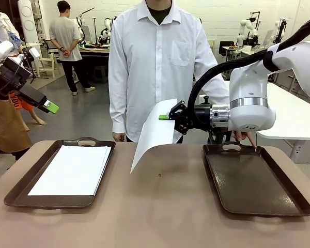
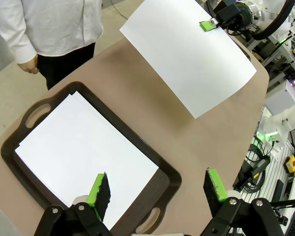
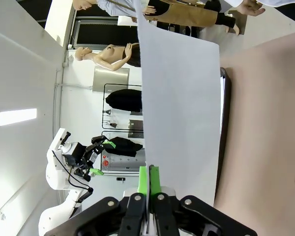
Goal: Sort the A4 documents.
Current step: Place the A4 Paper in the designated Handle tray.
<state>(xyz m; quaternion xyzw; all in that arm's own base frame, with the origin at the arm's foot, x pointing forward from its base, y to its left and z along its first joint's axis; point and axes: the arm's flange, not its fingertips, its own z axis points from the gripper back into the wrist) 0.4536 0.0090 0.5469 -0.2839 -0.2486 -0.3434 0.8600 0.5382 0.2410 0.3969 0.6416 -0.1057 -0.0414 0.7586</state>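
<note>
In the front view we see the right gripper (image 1: 168, 117) raised above the middle of the brown table (image 1: 160, 206), its green pads pressed together on the right edge of a single A4 sheet (image 1: 154, 133). The sheet hangs free of the table, sloping down and toward the left tray (image 1: 20, 192), with its lowest corner just above the tabletop. In the right wrist view we find the same pinch from behind: the two green fingers (image 3: 143, 179) are closed flat on the sheet's (image 3: 182, 108) near edge, and the paper stretches away from the camera.

The remaining A4 documents lie as a stack of sheets (image 1: 72, 169) inside the left tray, slightly fanned along their right edge. The right tray (image 1: 294, 199) holds no paper. A person in a white shirt (image 1: 155, 62) stands at the far side of the table, and we note fingertips (image 1: 246, 137) resting at the far rim of the right tray beside its handle.

The left gripper (image 1: 47, 106) is held high at the left edge, well apart from the table. In the left wrist view its green-padded fingers (image 2: 97, 189) are spread wide with nothing between them, above the near end of the left tray (image 2: 162, 169) and its stack (image 2: 83, 152), while the held sheet (image 2: 187, 54) shows farther off.
</note>
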